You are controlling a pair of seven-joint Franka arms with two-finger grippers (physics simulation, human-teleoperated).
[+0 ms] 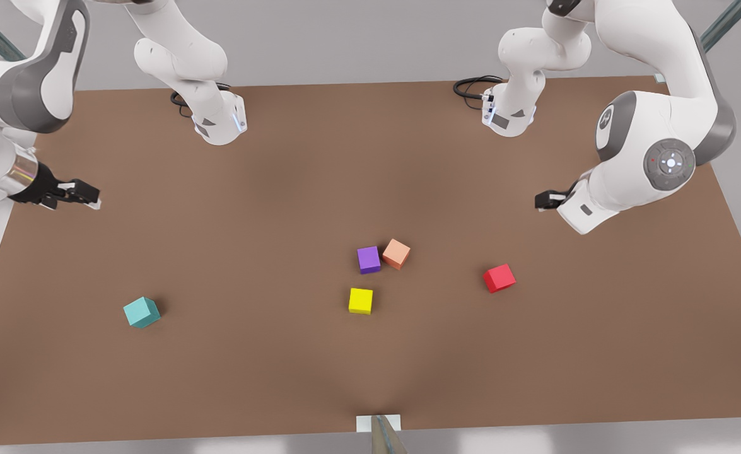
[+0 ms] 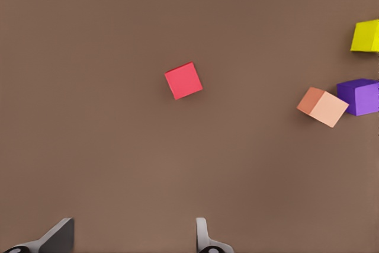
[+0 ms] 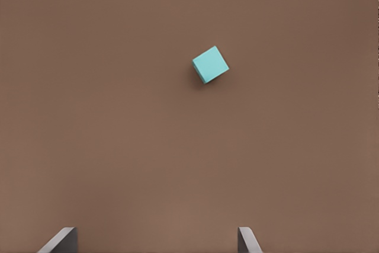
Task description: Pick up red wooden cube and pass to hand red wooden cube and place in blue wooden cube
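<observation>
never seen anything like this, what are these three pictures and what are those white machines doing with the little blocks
These are renders from a simulator: two white robot arms, each ending in a two-finger gripper, over a brown table. The big picture is from a camera looking down at the whole scene. The other two come from cameras on the arms' wrists.

The left gripper, at the front view's right, looks down on the red cube; its fingers are open. The right gripper, at the front view's left, is open above the teal cube.

The purple cube, orange cube and yellow cube lie mid-table. Nothing is held.
</observation>
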